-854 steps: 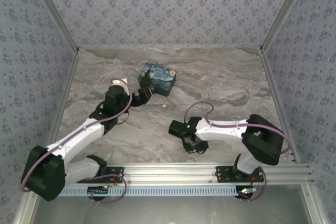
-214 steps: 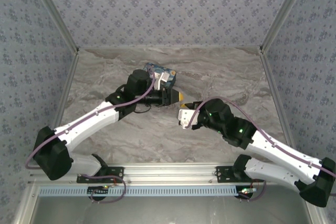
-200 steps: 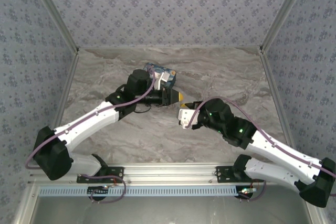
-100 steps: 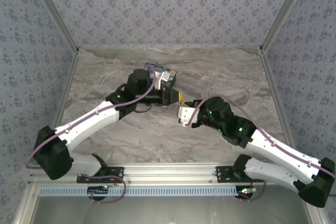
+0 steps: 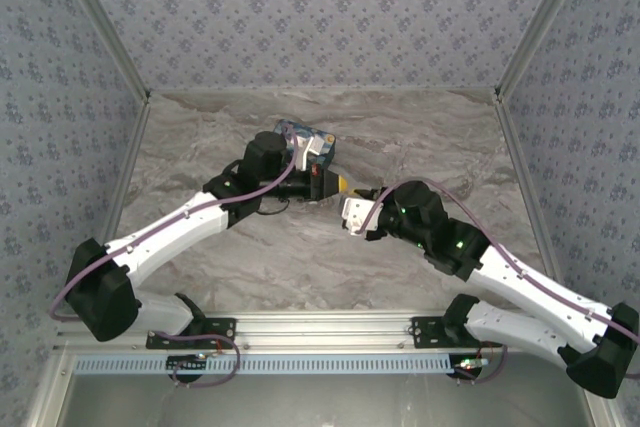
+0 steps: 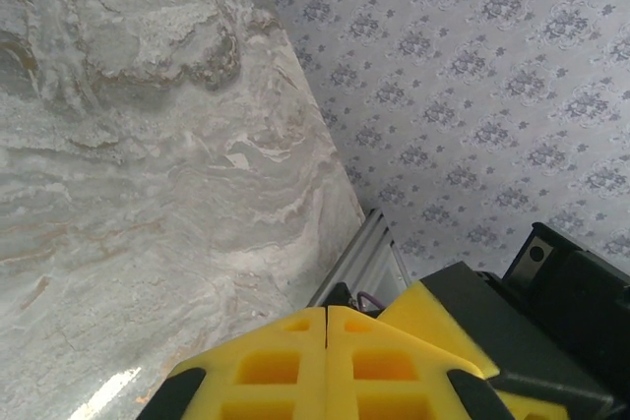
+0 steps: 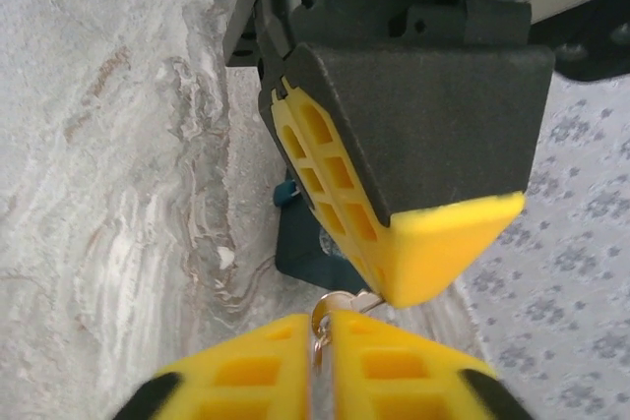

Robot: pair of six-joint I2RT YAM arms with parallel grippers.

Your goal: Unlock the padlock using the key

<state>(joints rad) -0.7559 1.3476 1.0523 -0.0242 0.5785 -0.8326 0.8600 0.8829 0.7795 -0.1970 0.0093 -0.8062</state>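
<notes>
L arm [image 5: 170, 237] & R arm [image 5: 520, 282] are clad in white shells w/ black joint housings. A purple cable [image 5: 425, 187] is run along each. Green lights [image 5: 403, 211] are lit on the R arm. L tool [image 6: 327, 361] & R tool [image 7: 323, 351] are fitted w/ yellow fingers [image 6: 276, 366], moulded w/ square pockets, backed by black wedge carriers [image 7: 423, 125]. A screw [image 6: 536, 253] is set in the black housing.

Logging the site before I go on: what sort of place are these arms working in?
Most likely a lab test cell for robot handling, not a home: a marble-look tabletop boxed in by patterned wall panels, with the left arm and right arm bolted to an aluminium rail.
</notes>
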